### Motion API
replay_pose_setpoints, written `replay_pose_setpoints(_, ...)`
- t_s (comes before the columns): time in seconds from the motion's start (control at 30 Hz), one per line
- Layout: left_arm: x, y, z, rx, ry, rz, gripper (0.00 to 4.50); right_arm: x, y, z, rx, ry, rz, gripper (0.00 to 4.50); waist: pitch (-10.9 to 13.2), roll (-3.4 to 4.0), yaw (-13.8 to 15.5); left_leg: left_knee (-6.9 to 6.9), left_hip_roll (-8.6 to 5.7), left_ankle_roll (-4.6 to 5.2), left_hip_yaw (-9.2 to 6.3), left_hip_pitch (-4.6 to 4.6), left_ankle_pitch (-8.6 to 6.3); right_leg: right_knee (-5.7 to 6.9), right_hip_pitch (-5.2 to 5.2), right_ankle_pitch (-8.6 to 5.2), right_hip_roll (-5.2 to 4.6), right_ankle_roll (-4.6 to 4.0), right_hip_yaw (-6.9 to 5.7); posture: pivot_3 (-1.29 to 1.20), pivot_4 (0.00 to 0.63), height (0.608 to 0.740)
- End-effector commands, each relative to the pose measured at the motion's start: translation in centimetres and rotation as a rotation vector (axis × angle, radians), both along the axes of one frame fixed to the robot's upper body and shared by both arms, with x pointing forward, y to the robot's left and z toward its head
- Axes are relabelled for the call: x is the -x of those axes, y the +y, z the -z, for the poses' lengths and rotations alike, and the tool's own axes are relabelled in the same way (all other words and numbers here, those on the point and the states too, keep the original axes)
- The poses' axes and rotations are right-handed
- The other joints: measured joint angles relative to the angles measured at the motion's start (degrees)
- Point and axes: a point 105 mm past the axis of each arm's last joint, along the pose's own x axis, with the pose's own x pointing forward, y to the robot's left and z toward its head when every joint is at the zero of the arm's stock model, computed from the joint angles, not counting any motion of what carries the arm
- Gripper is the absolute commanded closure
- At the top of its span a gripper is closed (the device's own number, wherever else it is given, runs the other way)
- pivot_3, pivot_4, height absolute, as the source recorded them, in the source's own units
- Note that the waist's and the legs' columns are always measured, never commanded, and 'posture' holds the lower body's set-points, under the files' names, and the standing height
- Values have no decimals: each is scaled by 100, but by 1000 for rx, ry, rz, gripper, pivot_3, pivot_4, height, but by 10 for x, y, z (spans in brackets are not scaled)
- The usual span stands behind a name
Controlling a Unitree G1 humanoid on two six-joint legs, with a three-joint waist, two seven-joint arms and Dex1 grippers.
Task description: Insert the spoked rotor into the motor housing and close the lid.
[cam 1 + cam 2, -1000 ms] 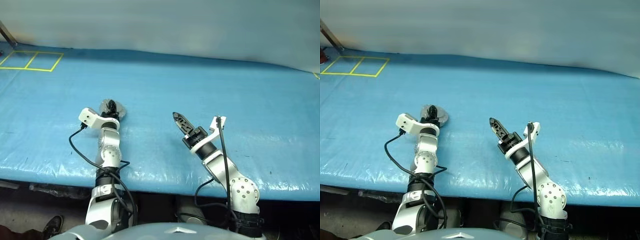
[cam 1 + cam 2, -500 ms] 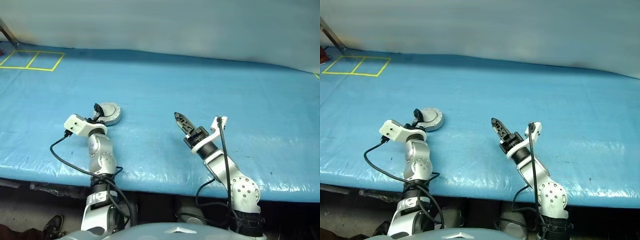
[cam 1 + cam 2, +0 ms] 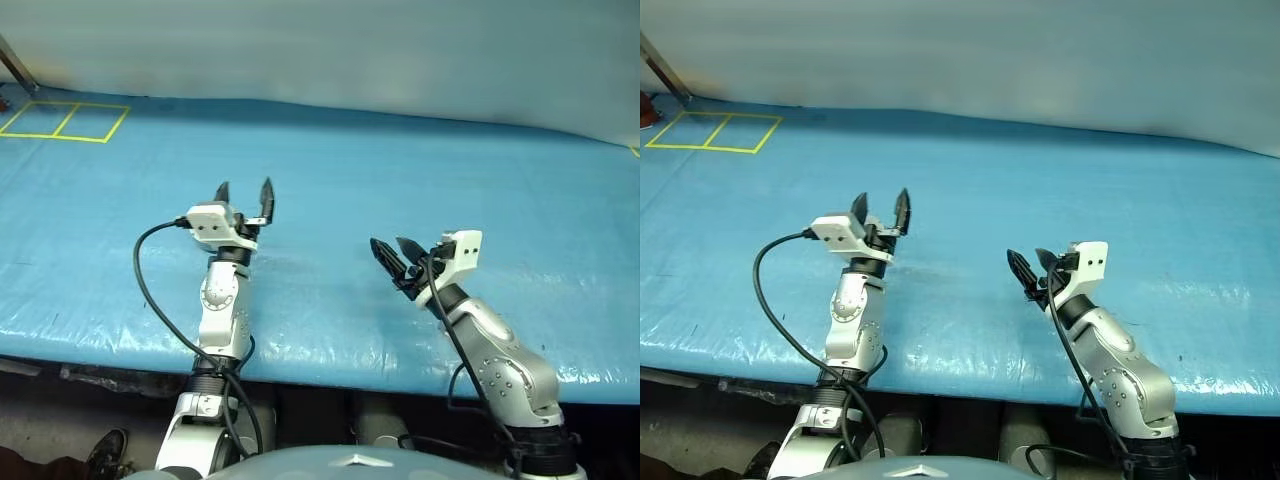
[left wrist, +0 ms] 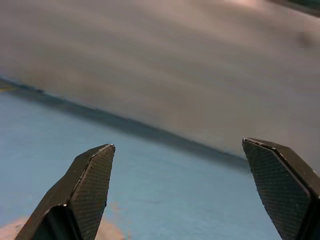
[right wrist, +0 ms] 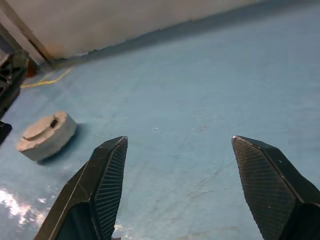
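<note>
Hovering over the blue surface (image 3: pixel 330 190), both end effectors open, gripping nothing.
Right end effector (image 3: pixel 398 257) lower right of centre, left end effector (image 3: pixel 245 194) left of centre; closed motor housing (image 5: pixel 46 135) lies flat, lid (image 5: pixel 42 127) on top.

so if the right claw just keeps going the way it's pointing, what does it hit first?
Probably nothing. The right claw, open, points level over the blue table cover. The closed motor housing lies off to one side of that line. Beyond is the pale backdrop, though depth is unclear.
</note>
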Motion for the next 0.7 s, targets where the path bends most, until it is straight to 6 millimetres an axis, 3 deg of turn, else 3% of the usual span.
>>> replay_pose_setpoints(0.03, 9, -28, 3, -179, -9, 227, 39, 0, -10, -1, 77, -31, -16, 991, 0, 1, -9, 0, 0, 0, 0, 2, 0, 2, 1, -1, 0, -1, 0, 0, 150, 740)
replay_pose_setpoints(0.13, 20, -44, 30, -375, 74, 416, 39, 4, -13, 2, 77, -7, -70, 991, 0, 1, -8, 2, 0, 1, 1, 2, 0, 3, 3, -1, -1, -2, 2, 0, 150, 740)
replay_pose_setpoints(0.23, 33, -49, 42, -453, 123, 569, 39, 7, -16, 3, 179, -33, -119, 991, 0, 2, -11, 2, -1, 1, 2, 1, 0, 2, 2, -1, -1, -2, 4, 0, 150, 740)
replay_pose_setpoints(0.27, 36, -50, 43, -459, 129, 603, 39, 8, -17, 4, 211, -40, -130, 991, 0, 2, -11, 2, -1, 1, 2, 1, 0, 2, 2, -1, -1, -2, 4, 0, 150, 740)
replay_pose_setpoints(0.43, 49, -54, 42, -472, 151, 751, 0, 7, -24, 3, 268, -53, -109, 49, 0, 2, -8, 2, 2, 1, 1, 2, 0, 7, -1, -2, 0, -3, 3, 0, 150, 740)
replay_pose_setpoints(0.7, 59, -50, 46, -487, 219, 827, 0, 9, -23, 14, 321, -11, -135, 49, 0, 2, -1, 2, 1, 1, 1, 2, 0, 7, -1, -2, -3, -2, 4, 0, 150, 740)
